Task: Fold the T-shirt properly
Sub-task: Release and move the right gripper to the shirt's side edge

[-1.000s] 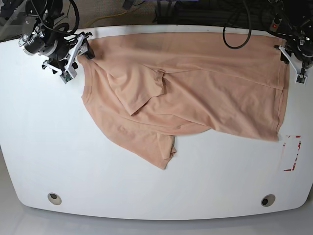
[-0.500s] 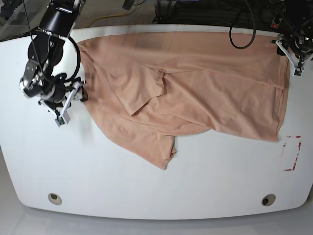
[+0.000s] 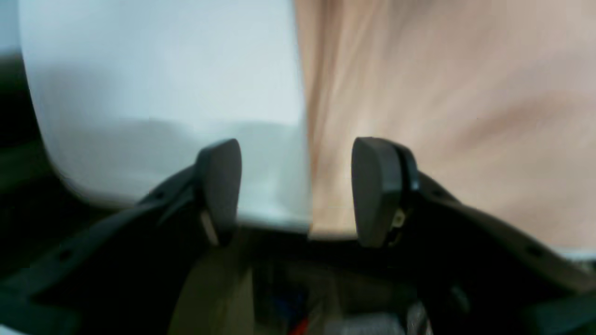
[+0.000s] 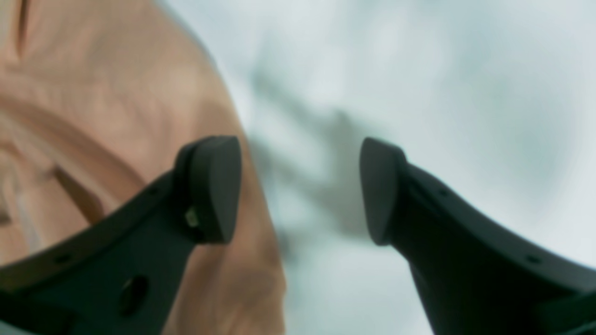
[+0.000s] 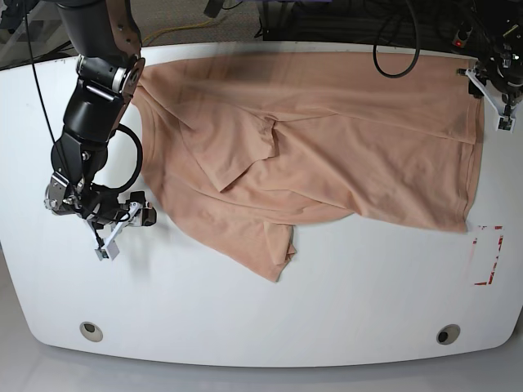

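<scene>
Two pincers, both spread, nothing between the fingers of either. T-shirt (image 5: 327, 155) flat on the white table (image 5: 368, 294), wide across the far half, its long axis running left to right; lower part slants from the left side toward the near middle, ending in a crumpled point. Right gripper (image 5: 149, 214) at the scene's left, just beside the slanting left edge, fabric to its right; in its wrist view one finger overlaps the cloth edge, the other stands over bare table. Left gripper (image 5: 472, 82) at the far right corner, over the shirt's right edge, cloth mostly to its left. For the near point, the right gripper looks the nearer arm. Coming move probably hangs on bringing that edge between its fingers; contact with cloth, cannot tell. Folding seems at an early stage.
</scene>
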Tool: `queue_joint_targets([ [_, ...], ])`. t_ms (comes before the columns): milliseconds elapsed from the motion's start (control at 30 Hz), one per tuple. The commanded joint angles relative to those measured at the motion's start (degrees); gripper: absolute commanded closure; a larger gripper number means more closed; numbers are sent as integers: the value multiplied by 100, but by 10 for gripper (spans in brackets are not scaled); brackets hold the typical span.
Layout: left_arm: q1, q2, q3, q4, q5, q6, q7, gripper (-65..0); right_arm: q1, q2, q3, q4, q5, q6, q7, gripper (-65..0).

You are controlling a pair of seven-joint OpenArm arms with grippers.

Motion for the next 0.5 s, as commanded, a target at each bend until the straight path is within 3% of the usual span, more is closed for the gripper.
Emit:
queue_joint_targets([
  [0,-2,-77,-26,304,-196,7,-35,-349,276,62,6,-327,63,34,252,-373],
  [300,-344,-77,-26,348,-152,7,-35,-349,206,-404,6,-731,36,34,780,-373],
  [467,-898,-59,18,339,243,7,-44,-350,188,-598,6,-898,27,34,841,-373],
])
